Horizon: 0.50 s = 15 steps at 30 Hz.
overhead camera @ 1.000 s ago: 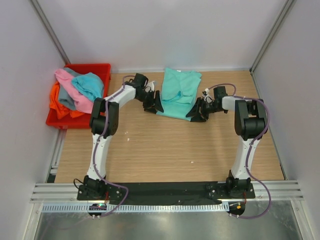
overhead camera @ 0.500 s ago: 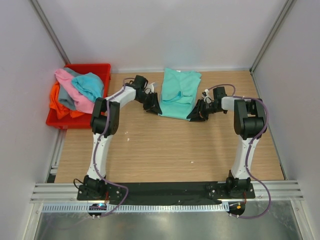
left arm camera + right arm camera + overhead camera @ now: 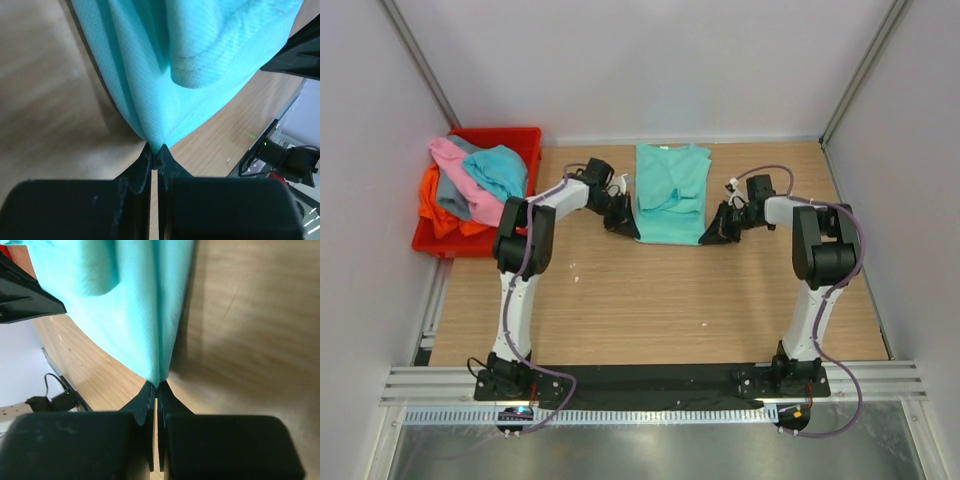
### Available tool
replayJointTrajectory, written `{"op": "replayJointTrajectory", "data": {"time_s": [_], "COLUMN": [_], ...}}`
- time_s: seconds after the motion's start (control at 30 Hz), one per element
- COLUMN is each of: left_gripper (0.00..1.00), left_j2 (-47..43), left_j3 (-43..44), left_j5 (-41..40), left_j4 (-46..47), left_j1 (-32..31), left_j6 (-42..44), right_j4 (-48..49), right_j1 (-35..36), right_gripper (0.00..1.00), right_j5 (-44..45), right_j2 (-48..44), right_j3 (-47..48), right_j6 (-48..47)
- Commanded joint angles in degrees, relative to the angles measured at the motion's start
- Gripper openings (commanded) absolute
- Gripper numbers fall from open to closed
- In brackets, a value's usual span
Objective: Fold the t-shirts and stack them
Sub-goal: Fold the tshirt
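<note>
Pinching the near hem corners of the mint green t-shirt (image 3: 670,195), spread far-centre on the bench (image 3: 650,300), with left tool (image 3: 155,159) and right tool (image 3: 157,390) clenched on cloth. Looks like starting the fold. Next, probably: lifting both corners together, carrying them far, keeping the hem taut.
</note>
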Motion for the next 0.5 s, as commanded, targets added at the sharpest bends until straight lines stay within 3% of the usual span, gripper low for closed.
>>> {"op": "replayJointTrajectory", "data": {"time_s": [0.0,0.13,0.27,0.47], "left_gripper": [0.00,0.00,0.00,0.00], "left_j2": [-10.9,-19.1,-25.1,-30.9], "left_j3": [-2.3,-5.3,-5.0,-9.3], "left_j5": [-1.4,-1.2,-1.3,-4.1], "left_j4": [-2.3,-3.2,-7.7,-6.8], "left_j1": [0.0,-0.2,-0.8,-3.1], "left_j6": [2.0,2.3,4.2,4.7], "right_j4": [-1.5,-5.7,-12.0,-12.4], "right_j1": [-0.1,-0.2,-0.1,-0.1], "right_gripper": [0.02,0.01,0.01,0.01], "right_j5": [3.4,2.1,0.4,0.1], "right_j2": [-8.7,-18.9,-24.7,-29.1], "right_j3": [-1.3,-0.9,1.5,-0.1], "right_j6": [-4.5,-6.8,-8.2,-7.9]}}
